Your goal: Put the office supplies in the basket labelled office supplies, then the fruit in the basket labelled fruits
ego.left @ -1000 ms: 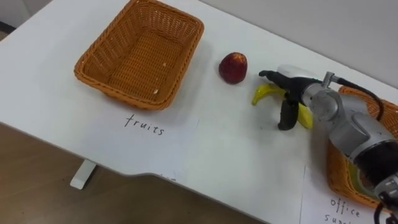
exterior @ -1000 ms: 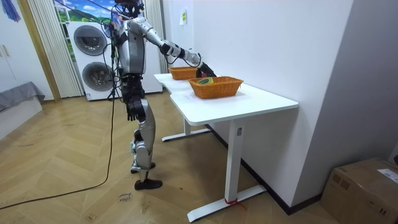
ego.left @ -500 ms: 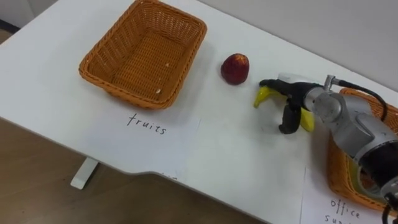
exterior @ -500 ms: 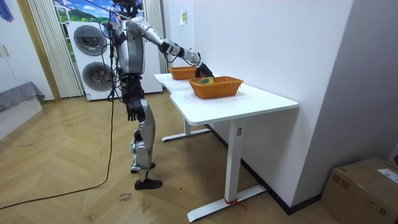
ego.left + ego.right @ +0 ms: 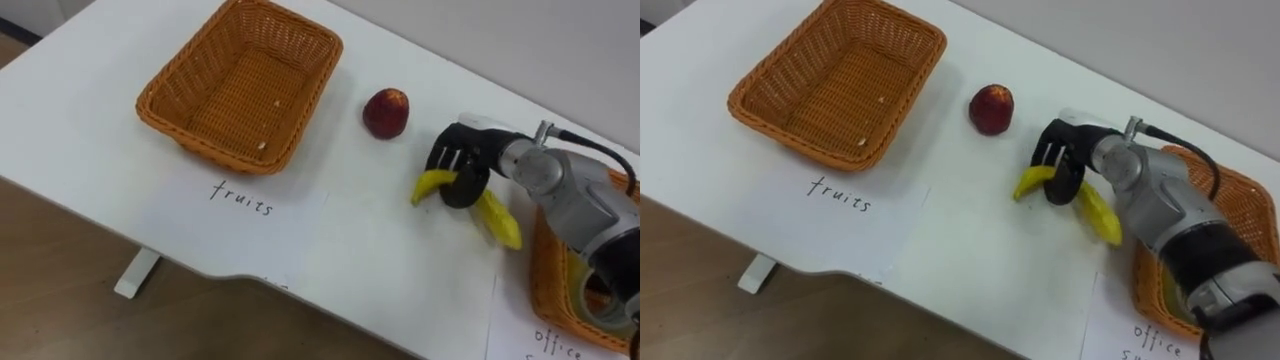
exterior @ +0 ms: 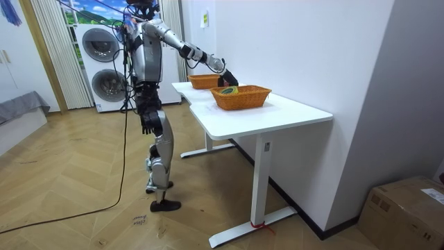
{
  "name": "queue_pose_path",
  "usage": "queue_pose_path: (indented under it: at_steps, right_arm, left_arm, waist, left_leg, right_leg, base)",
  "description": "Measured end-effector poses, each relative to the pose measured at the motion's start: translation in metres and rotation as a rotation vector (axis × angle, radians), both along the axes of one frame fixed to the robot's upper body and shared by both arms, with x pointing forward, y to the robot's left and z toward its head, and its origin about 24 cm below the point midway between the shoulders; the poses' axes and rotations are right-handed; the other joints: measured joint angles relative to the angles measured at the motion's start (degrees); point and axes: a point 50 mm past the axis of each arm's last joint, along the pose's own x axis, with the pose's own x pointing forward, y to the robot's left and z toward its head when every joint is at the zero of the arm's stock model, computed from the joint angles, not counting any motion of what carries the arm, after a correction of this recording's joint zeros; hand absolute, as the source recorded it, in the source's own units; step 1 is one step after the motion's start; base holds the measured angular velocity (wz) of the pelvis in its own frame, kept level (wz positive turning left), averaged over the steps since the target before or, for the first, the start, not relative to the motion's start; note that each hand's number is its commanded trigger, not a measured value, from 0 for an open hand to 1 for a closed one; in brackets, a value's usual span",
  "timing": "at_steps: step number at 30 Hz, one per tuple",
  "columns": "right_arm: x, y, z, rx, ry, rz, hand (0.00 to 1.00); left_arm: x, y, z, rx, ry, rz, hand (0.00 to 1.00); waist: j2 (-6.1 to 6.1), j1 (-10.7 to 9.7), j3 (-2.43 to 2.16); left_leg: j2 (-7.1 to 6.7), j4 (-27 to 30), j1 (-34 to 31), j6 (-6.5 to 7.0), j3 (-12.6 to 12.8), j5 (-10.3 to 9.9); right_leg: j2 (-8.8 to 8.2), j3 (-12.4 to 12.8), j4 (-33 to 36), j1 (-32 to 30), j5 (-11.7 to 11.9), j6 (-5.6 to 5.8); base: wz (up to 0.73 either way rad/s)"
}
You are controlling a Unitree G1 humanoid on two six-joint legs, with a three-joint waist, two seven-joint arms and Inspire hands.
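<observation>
With the right hand (image 5: 458, 170) clenched round the banana (image 5: 498, 218), lift it well over the apple (image 5: 386, 112) into the fruit basket (image 5: 240, 90) beyond.

The right hand (image 5: 463, 175) curls over the banana (image 5: 500, 220) and hides its middle. Just the two ends stick out, toward 8 o'clock and 4 o'clock of the hand. Whether the banana touches the table (image 5: 350, 250) under the hand cannot be told. At 4 o'clock of the eye views the office basket (image 5: 1252, 205) is cut off by the right edge, and the forearm covers much of its inside. A pale yellow-green thing (image 5: 590, 298) lies there under the arm, too hidden to name. The paper label (image 5: 553, 338) at 5 o'clock runs off the bottom edge mid-word. In the room view the hand and the banana are too small to make out.
</observation>
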Motion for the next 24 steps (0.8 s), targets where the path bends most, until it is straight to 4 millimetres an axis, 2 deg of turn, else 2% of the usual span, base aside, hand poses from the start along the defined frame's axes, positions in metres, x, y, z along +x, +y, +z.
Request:
queue_pose_path:
  at_steps: [12,18,21,24]
  right_arm:
    - [0.0,0.004,0.003,0.013,0.0,0.02,1.0]
    - [-0.003,0.014,0.007,0.016,-0.023,0.07,1.0]
    - [-0.003,0.019,0.011,0.024,-0.038,0.088,1.0]
    - [-0.004,0.022,0.015,0.039,-0.058,0.101,1.0]
  left_arm:
    - [-0.005,0.001,0.0,0.029,0.022,-0.019,0.0]
    - [-0.007,0.0,-0.001,0.033,0.027,-0.014,0.0]
    - [-0.012,0.0,-0.002,0.031,0.038,-0.007,0.0]
    - [-0.014,-0.001,-0.002,0.031,0.047,-0.016,0.0]
  waist:
    - [-0.15,-0.4,-0.05]
    - [-0.05,-0.7,-0.02]
    - [0.43,-1.3,0.16]
    - [0.86,-1.5,0.06]
  left_leg:
    - [-0.06,0.0,0.1,-0.03,0.1,0.0]
    - [-0.08,0.0,0.0,-0.03,0.1,0.0]
    - [-0.12,0.1,0.0,-0.03,0.1,0.0]
    - [-0.11,0.1,0.0,-0.03,0.1,0.0]
  right_leg:
    - [0.04,0.2,0.1,0.0,0.0,0.0]
    - [0.09,0.3,0.0,0.0,0.0,0.0]
    - [0.07,0.4,0.0,0.0,0.0,0.0]
    - [0.05,0.4,0.1,0.0,0.0,0.0]
  base:
    - [0.0]
    - [0.0]
    - [0.0]
    - [0.0]
